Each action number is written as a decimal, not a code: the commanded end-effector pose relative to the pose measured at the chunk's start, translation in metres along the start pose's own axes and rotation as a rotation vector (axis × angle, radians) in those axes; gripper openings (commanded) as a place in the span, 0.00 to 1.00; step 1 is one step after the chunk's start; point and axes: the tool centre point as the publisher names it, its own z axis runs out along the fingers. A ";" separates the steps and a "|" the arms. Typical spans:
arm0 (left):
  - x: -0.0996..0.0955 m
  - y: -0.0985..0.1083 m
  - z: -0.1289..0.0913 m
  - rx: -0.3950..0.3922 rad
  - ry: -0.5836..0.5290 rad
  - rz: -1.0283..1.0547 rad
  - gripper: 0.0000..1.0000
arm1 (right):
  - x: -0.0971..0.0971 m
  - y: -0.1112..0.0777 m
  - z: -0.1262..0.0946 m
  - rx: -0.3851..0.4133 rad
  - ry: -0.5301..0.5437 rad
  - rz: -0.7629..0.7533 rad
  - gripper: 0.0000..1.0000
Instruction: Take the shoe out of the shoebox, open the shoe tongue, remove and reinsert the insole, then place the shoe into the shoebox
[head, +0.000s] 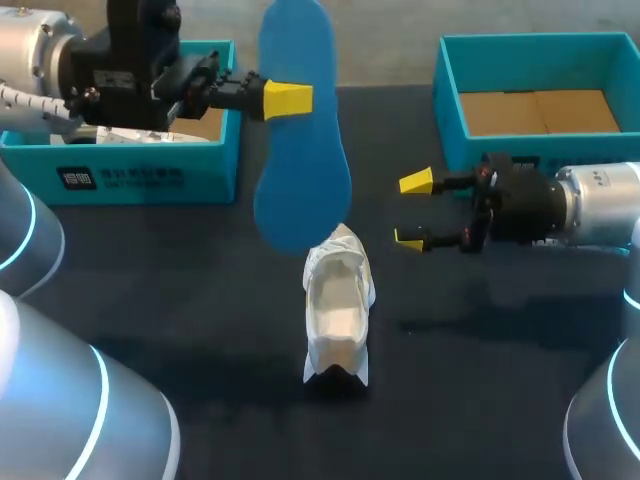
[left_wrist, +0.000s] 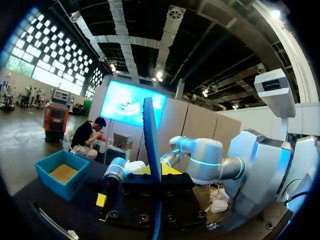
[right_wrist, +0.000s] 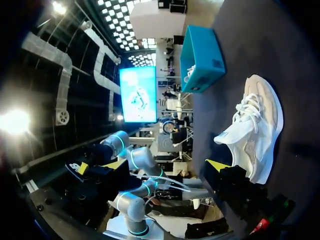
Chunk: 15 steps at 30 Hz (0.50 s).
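Left arm (head: 40, 60) comes in from the left, wrist level. Left pincer (head: 298, 100) points right, fingers clamped on either face of the blue insole (head: 300, 160), which stands edge-on between them in the left wrist view. Right arm (head: 600, 205) comes in from the right, wrist horizontal. Right pincer (head: 412, 210) points left, yellow tips spread wide. The two pincers are apart, not touching.

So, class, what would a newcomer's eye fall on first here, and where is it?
The blue insole, held aloft over the table in the left claw. Close by, the white shoe sits mid-table, with the open right claw beside it.
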 end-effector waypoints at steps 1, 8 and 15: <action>0.002 0.003 -0.007 0.042 -0.003 0.326 0.00 | 0.000 0.000 0.002 -0.001 -0.002 0.001 1.00; -0.002 0.008 -0.016 0.024 -0.022 0.666 0.00 | 0.000 0.000 0.002 -0.001 -0.002 0.001 1.00; -0.008 0.012 -0.018 -0.016 -0.119 0.831 0.00 | 0.000 0.000 0.002 -0.001 -0.002 0.001 1.00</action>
